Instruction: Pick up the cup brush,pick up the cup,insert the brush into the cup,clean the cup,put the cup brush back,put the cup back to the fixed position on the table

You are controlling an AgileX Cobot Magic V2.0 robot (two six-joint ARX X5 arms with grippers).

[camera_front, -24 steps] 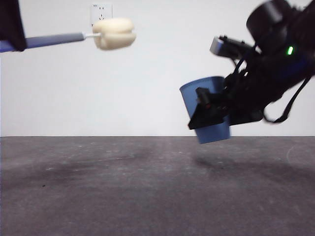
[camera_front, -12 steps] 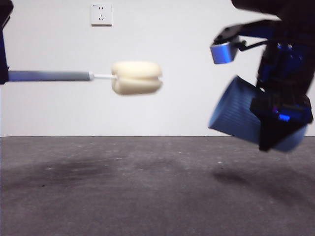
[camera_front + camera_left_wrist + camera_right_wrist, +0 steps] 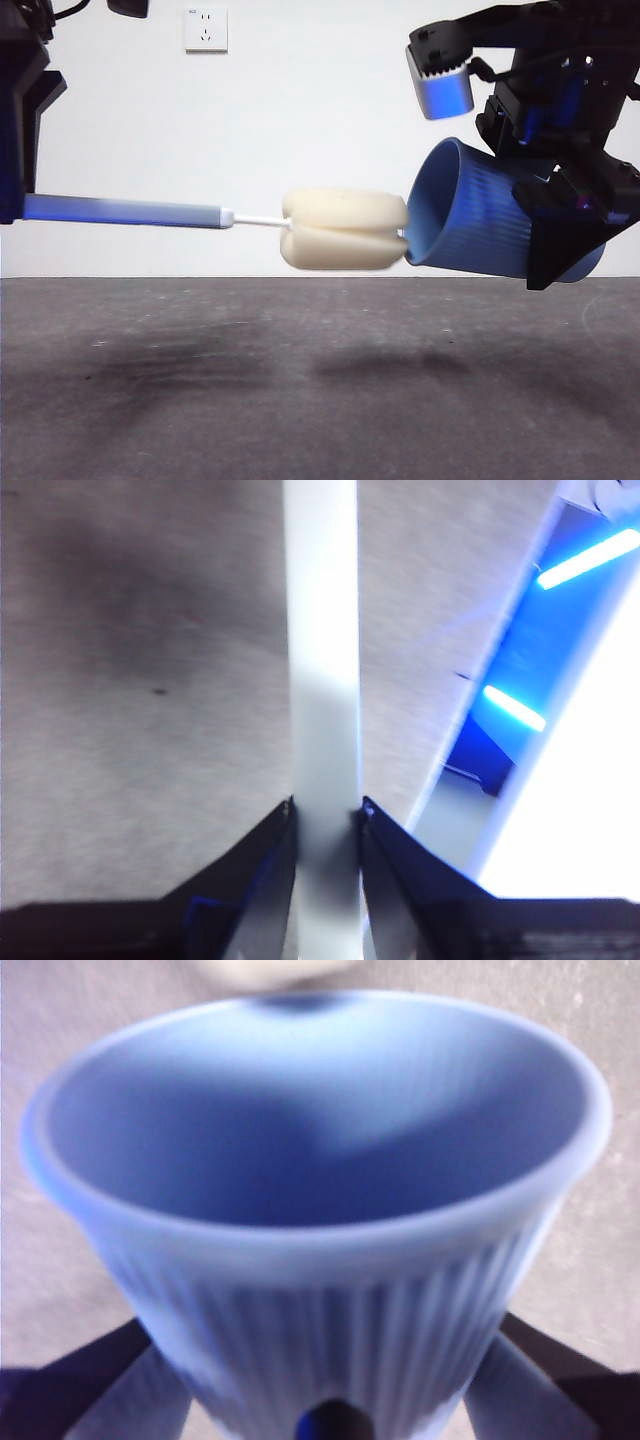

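Note:
My left gripper is shut on the grey handle of the cup brush and holds it level above the table. Its cream-yellow sponge head touches the rim of the cup. My right gripper is shut on the blue ribbed cup, held in the air on its side with its mouth facing the sponge. In the left wrist view the handle runs up between the jaws of the left gripper. In the right wrist view the cup fills the picture; the sponge shows just beyond its rim.
A white wall with a power socket stands behind the table. The right arm's wrist camera housing sits above the cup. Shadows of the brush and the cup lie on the table below them.
The brush has come down and moved right until its sponge reached the cup's mouth. The cup has tipped onto its side and now faces the sponge.

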